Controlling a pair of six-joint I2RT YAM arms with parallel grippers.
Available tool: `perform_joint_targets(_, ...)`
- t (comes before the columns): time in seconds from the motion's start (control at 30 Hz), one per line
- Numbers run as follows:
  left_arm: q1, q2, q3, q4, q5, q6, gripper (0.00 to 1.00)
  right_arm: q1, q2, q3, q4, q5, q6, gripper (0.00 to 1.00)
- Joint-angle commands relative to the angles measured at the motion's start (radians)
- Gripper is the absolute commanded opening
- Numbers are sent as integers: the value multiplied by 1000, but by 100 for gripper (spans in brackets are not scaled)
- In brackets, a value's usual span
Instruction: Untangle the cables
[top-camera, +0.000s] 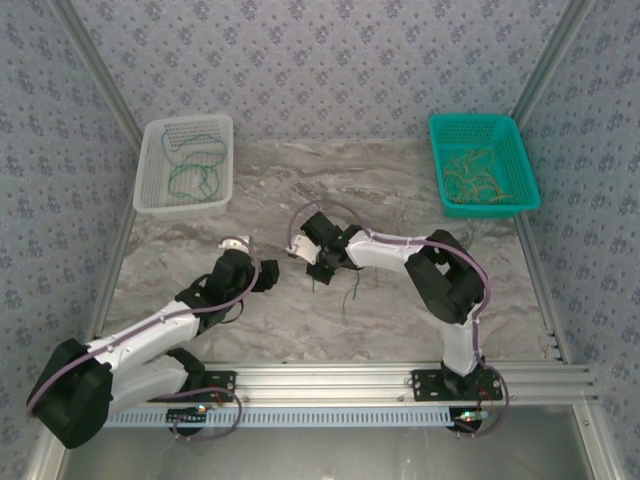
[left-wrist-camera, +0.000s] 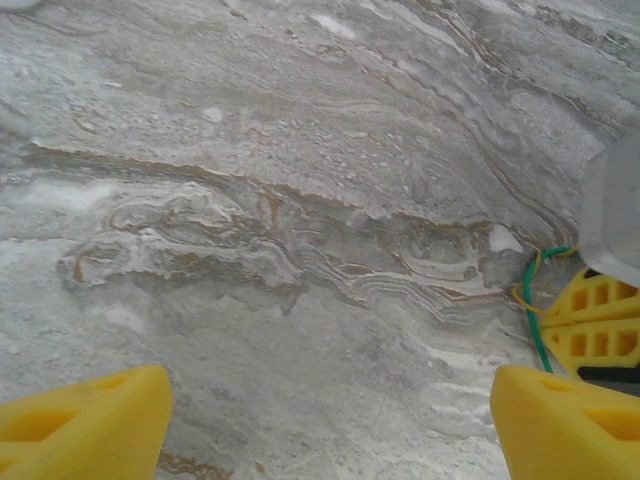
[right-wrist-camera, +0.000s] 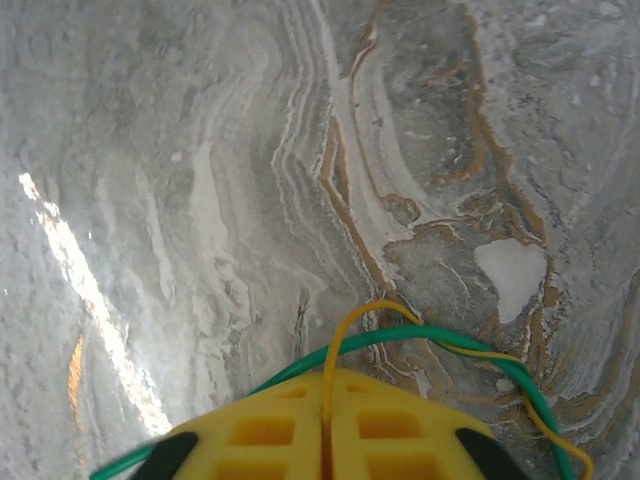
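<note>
Cables (top-camera: 348, 290) are mostly sorted, as far as I can judge. Loose green loops lie in the white basket (top-camera: 150, 205) at the far left of the marble table (top-camera: 400, 180), and a heap of yellow-tan ones lies in the teal basket (top-camera: 438, 165) at the far right. What looks to be left is one last pair near the middle of the table, and it is in my grasp.

My right gripper (right-wrist-camera: 325, 405) has its fingers pressed together on that pair. The yellow cable (right-wrist-camera: 335, 365) runs up out of the seam between the two pads. The green cable (right-wrist-camera: 400, 335) arcs across just beyond the fingertips. The two meet again at the right and trail off side by side, so I judge them not yet parted.

From above, the free ends hang from my right fingers and run toward the near edge, drifting slightly left — that is the long axis, far to near.

My left gripper (left-wrist-camera: 325, 430) has its fingers wide apart over bare marble, holding nothing, just beside the right one. To finish, I would need to take one strand in it, draw the two apart, and drop each in its basket.
</note>
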Motion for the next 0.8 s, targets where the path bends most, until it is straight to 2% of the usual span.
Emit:
perform_joint_targets(0.0, -3, 32, 35, 38, 78, 30, 84, -15, -36, 14, -13, -20, 38, 0)
perform_joint_targets(0.23, -26, 190, 34, 198, 154, 40, 82, -115, -175, -48, 106, -275, 242, 0)
perform_joint_targets(0.47, -42, 302, 113, 237, 209, 54, 82, -138, -261, -131, 157, -269, 326, 0)
perform_joint_targets(0.77, -43, 204, 60, 364, 246, 73, 80, -143, -284, -154, 200, -252, 412, 0)
